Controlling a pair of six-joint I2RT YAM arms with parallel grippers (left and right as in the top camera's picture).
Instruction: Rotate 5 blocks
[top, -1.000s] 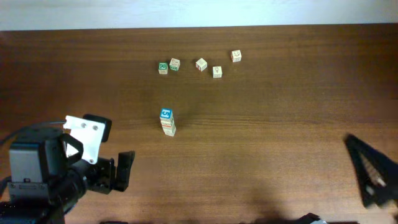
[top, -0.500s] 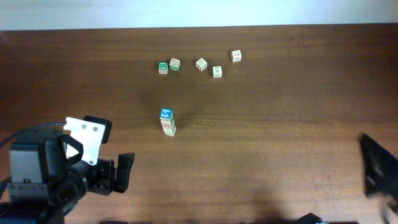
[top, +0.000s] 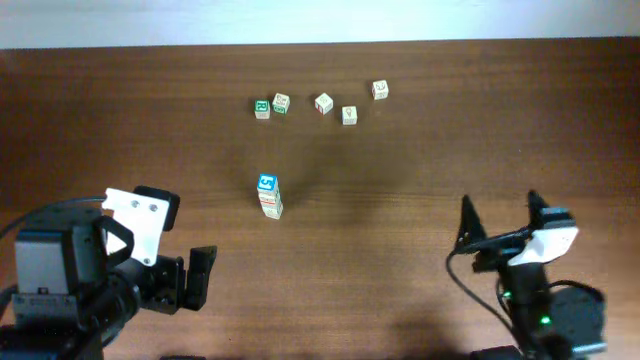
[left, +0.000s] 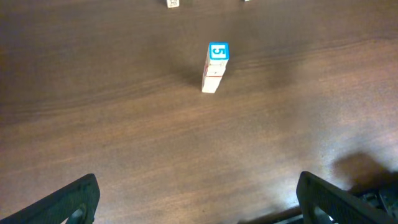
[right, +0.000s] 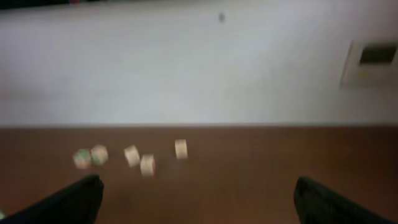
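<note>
The stack of blocks (top: 268, 195) is standing on the table (top: 430, 160), a little toward 9 o'clock from its middle. Five loose cubes (top: 323, 103) are lying in a ragged row well behind it, spreading from its 12 o'clock to between 1 and 2 o'clock, the two at the 9 o'clock end just beside each other. The left gripper (top: 190, 278) is hanging between the stack's 7 and 8 o'clock, the right gripper (top: 499, 215) just past its 3 o'clock.
</note>
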